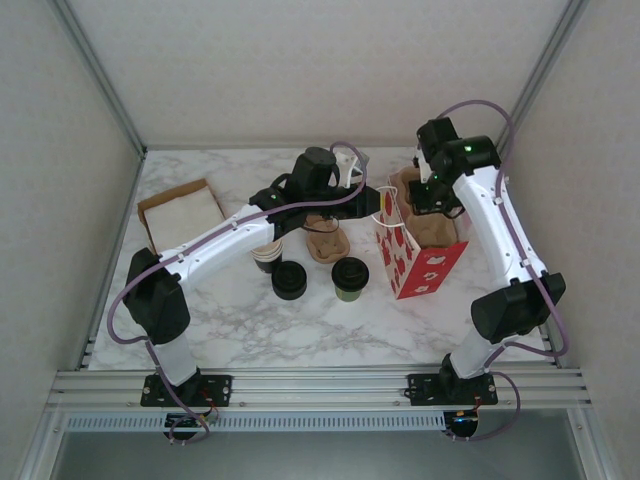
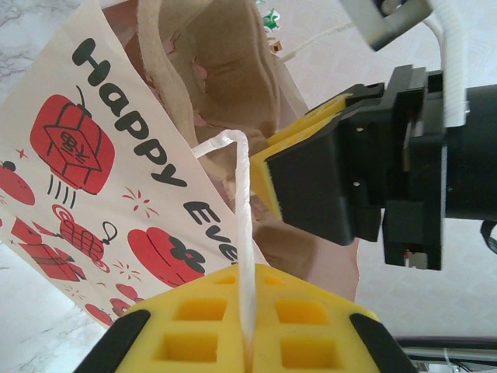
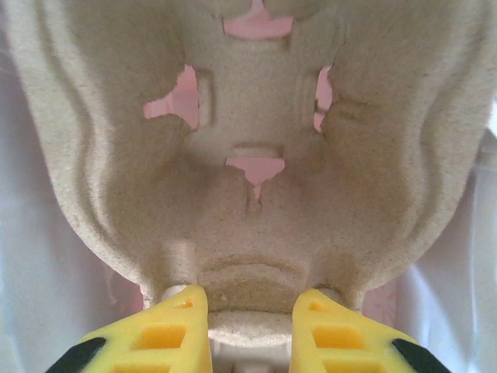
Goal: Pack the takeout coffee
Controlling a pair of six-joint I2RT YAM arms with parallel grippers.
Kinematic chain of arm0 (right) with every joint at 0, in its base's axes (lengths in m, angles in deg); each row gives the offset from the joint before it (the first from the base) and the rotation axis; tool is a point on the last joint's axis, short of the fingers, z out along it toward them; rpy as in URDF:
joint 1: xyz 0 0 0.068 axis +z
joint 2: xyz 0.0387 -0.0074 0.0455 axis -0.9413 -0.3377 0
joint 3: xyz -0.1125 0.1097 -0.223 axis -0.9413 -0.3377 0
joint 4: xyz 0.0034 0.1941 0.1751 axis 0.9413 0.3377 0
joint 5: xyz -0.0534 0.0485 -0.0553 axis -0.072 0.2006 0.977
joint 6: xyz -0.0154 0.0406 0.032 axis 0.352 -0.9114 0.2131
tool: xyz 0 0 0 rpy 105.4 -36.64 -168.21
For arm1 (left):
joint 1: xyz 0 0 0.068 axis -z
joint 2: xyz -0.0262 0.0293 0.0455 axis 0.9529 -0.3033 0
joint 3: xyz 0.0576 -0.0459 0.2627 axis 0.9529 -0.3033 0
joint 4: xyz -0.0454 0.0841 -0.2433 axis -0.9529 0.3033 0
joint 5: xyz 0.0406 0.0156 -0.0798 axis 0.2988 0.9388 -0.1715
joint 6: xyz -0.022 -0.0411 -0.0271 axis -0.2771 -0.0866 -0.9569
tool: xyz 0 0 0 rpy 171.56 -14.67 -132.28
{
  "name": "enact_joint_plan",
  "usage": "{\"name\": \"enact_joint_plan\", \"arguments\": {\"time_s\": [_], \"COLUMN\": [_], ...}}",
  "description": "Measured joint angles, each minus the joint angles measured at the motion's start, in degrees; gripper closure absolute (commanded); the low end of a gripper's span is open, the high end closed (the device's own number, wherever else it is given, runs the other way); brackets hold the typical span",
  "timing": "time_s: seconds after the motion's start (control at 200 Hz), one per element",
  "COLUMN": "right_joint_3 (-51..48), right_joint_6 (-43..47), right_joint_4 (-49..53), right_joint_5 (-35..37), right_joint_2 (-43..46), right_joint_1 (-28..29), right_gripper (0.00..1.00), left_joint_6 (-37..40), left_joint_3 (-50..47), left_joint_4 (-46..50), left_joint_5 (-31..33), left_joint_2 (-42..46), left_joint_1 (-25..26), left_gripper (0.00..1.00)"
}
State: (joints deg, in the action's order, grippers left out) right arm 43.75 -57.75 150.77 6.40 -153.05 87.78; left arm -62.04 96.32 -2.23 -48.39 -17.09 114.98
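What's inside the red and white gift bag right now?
A molded pulp cup carrier, pinched at its rim by the right gripper, stands in the gift bag. It covers the bag's bottom, so anything beneath is hidden. The takeout coffee stands outside.

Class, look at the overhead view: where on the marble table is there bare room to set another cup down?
Bare marble runs between the takeout coffee and the near rail, and along the back wall beside the flat brown bags. Crowded: the middle, where cup stack, cardboard carrier and gift bag sit close.
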Motion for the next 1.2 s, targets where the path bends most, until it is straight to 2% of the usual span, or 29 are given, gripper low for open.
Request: {"name": "enact_joint_plan", "arguments": {"time_s": [0.806, 1.202], "right_joint_3": [-4.9, -8.1], "right_joint_6": [-2.1, -3.2], "right_joint_4": [-3.1, -5.5], "right_joint_5": [-2.9, -1.7], "right_joint_2": [2.6, 1.4], "right_joint_1": [1.1, 1.5], "right_gripper": [0.81, 0.72], "left_joint_6": [0.0, 0.5], "left_joint_3": [0.0, 0.0], "left_joint_4": [0.2, 0.7], "left_joint_5": [1.1, 1.5], "left_joint_2": [0.0, 0.0], "left_joint_1": [0.0, -0.3], "left_gripper": [1.0, 1.0]}}
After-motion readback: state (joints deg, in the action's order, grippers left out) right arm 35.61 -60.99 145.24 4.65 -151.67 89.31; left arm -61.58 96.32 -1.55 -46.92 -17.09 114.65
